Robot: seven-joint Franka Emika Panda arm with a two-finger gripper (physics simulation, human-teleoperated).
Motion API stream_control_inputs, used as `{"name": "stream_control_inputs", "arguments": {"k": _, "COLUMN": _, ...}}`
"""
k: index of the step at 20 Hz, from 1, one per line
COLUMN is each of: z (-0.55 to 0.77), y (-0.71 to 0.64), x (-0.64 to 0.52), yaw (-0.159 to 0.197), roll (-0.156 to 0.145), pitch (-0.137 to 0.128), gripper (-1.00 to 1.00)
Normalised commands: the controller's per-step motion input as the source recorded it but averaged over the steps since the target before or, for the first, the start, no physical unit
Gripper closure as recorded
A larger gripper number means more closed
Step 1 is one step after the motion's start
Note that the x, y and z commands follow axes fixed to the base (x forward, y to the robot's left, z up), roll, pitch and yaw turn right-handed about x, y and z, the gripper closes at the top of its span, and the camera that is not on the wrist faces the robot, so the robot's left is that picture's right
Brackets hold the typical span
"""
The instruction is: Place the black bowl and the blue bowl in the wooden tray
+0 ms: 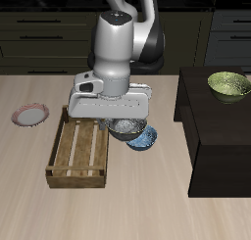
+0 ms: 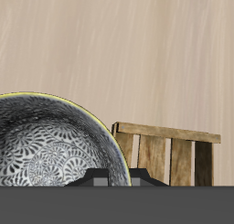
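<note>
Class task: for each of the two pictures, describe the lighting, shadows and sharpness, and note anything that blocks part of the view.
Exterior view: even, soft light, no glare; the end effector hides only the back of the black bowl, with the blue bowl peeking out beside it. Wrist view: the black bowl is sharp, its speckled inside bright; the wooden tray is crisp too; a dark band of the robot's own body covers one edge.

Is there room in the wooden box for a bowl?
Yes. The wooden tray looks bare along its slats, wall to wall. It is crowded just beside the tray, where the black bowl, the blue bowl and the gripper bunch together.
</note>
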Motion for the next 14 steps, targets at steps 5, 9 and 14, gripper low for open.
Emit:
{"name": "stream_control_inputs", "arguments": {"k": 5, "z": -0.01, "y": -0.29, "x": -0.15, "yaw": -0.021, "roll": -0.028, "pitch": 0.003, "gripper": 1.0}}
{"name": "stream_control_inputs", "arguments": {"k": 9, "z": -0.06, "y": -0.29, "x": -0.14, "yaw": 0.01, "roll": -0.034, "pitch": -0.009, "gripper": 1.0}}
{"name": "stream_control_inputs", "arguments": {"k": 14, "z": -0.09, "y": -0.35, "x": -0.06, "yaw": -0.022, "roll": -0.048, "pitch": -0.002, "gripper": 1.0}}
